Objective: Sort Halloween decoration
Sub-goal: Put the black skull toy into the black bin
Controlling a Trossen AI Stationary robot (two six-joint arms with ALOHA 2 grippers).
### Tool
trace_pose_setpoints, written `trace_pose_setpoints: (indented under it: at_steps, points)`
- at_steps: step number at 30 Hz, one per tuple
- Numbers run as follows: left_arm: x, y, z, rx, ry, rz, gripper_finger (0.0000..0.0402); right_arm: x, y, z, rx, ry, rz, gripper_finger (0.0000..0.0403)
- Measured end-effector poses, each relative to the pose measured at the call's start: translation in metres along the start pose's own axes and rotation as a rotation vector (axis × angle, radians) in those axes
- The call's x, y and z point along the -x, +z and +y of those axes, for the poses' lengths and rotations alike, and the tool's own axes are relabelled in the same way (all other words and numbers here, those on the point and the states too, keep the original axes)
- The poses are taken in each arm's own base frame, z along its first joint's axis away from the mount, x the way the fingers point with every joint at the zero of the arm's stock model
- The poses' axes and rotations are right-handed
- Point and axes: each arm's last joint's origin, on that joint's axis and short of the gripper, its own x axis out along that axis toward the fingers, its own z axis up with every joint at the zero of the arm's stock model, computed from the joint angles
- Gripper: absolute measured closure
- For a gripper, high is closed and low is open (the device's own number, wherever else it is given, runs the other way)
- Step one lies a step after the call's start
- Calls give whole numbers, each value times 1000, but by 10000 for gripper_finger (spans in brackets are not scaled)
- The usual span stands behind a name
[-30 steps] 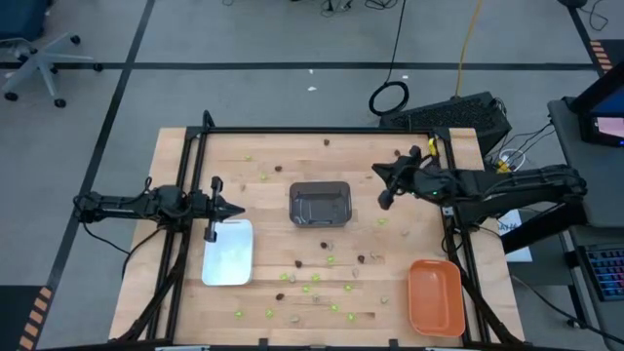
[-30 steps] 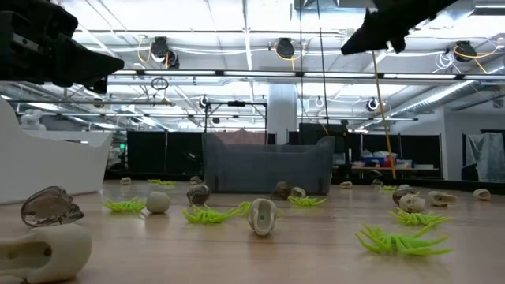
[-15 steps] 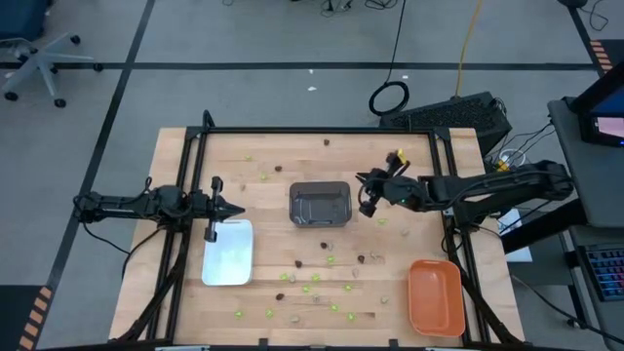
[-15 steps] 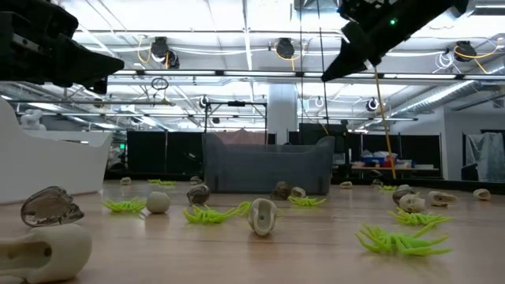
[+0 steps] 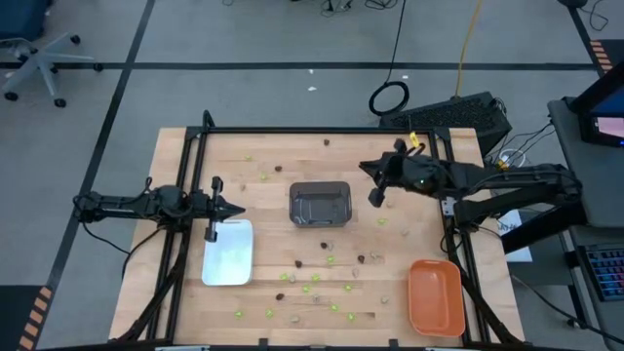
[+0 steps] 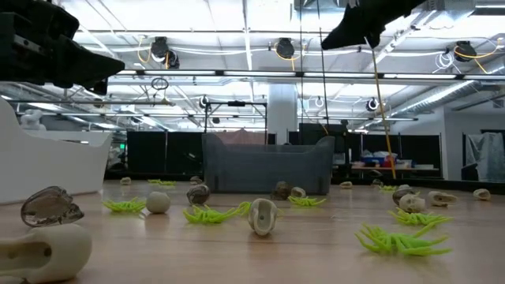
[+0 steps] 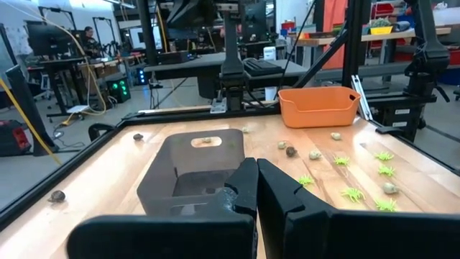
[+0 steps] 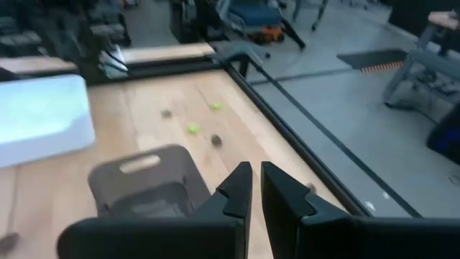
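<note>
The low view shows the trinkets' shapes: lime-green spiders, pale skulls and dark lumps; from above they are specks scattered on the desk, mostly on the near side of the dark grey tray. The right hand hangs raised just right of that tray, fingers nearly together, holding nothing visible. The left hand, fingers pressed together, waits left of it, beside the white tray. The orange tray sits well off, at the near right corner.
</note>
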Motion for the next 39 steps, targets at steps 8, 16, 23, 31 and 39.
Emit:
trace_pose_setpoints:
  at_steps: [8,16,23,31,39]
  points:
    - [-1,-1,1,0,32,11,401,-10,-16,-8,70,-30,167,383]
    - [-1,-1,1,-7,40,12,401,-17,-21,-5,47,-9,206,383]
    - [-1,-1,1,1,40,9,401,-14,-31,-7,-34,-40,308,383]
    - [-1,0,1,26,50,7,401,-13,-34,-7,-103,-59,338,383]
    - [-1,0,3,27,90,9,401,-22,-52,-18,-98,-138,381,382]
